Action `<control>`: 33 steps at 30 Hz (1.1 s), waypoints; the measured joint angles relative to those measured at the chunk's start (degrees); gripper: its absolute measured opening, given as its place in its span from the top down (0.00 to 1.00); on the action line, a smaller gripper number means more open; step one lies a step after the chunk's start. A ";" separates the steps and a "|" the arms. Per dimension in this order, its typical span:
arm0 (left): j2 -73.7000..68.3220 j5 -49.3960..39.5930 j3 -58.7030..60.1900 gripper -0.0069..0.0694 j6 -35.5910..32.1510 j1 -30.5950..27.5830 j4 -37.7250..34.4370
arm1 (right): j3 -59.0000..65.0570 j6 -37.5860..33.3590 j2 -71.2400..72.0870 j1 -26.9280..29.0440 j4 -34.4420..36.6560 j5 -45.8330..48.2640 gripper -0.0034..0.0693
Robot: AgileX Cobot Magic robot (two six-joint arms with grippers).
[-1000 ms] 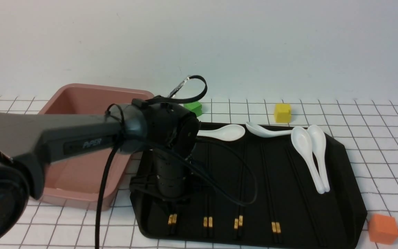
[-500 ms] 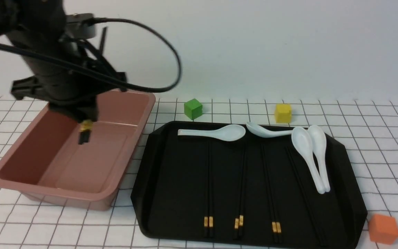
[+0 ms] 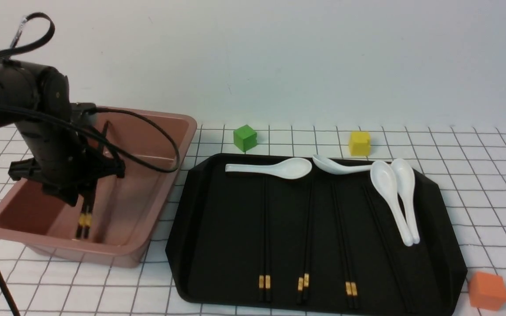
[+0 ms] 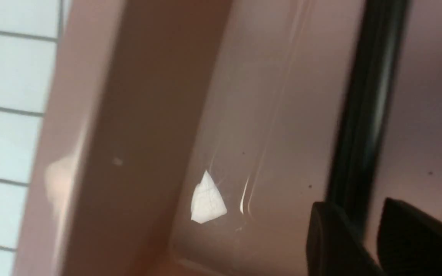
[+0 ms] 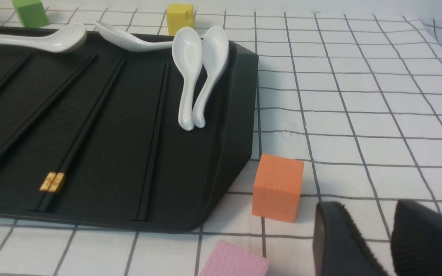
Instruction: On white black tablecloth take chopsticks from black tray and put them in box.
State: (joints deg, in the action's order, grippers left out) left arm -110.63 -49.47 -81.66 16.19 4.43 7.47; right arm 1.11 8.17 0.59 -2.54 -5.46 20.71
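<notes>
The pinkish-brown box stands on the gridded tablecloth, left of the black tray. My left gripper is down inside the box. One pair of chopsticks is still between its fingers, with the gold bands near the box's front wall. In the left wrist view the pair runs between the fingers of the left gripper, and a gap shows on one side. Several pairs lie on the tray. My right gripper is slightly open and empty over the cloth, beside the tray.
Several white spoons lie at the back and right of the tray. A green cube and a yellow cube sit behind the tray. An orange cube sits at its front right corner. A pink block lies near the right gripper.
My left arm lifted one pair of chopsticks off the tray's left side, carried it left over the box and lowered it inside. The jaws now stand apart around it.
</notes>
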 joint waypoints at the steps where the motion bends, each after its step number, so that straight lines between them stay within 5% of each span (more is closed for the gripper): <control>1: -0.14 -0.35 0.00 0.56 0.00 0.00 0.00 | 0.00 0.00 0.00 0.00 0.00 0.00 0.62; 4: 0.44 -1.18 0.00 0.52 0.00 0.00 0.11 | 0.00 0.00 0.00 0.00 0.00 0.00 0.62; 6: 1.93 -1.62 0.05 0.58 0.00 0.00 0.00 | 0.00 0.00 0.00 0.00 0.00 0.00 0.62; 11: 13.30 -4.08 0.53 0.92 0.00 0.00 -0.39 | 0.00 0.00 0.00 0.00 0.00 0.00 0.62; 18: 37.74 1.22 16.45 0.93 0.00 0.00 -5.45 | 0.00 0.00 0.00 0.00 0.00 0.00 0.62; 27: 88.77 26.15 58.43 0.93 -7.97 0.00 -31.17 | 0.00 0.00 0.00 0.00 0.00 0.00 0.62; 33: 110.18 28.46 69.52 0.93 -6.67 0.00 -35.24 | 0.00 0.00 0.00 0.00 0.00 0.00 0.62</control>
State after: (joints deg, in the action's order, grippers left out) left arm -0.44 -21.01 -12.14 9.52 4.43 -27.77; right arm 1.11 8.17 0.59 -2.54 -5.46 20.71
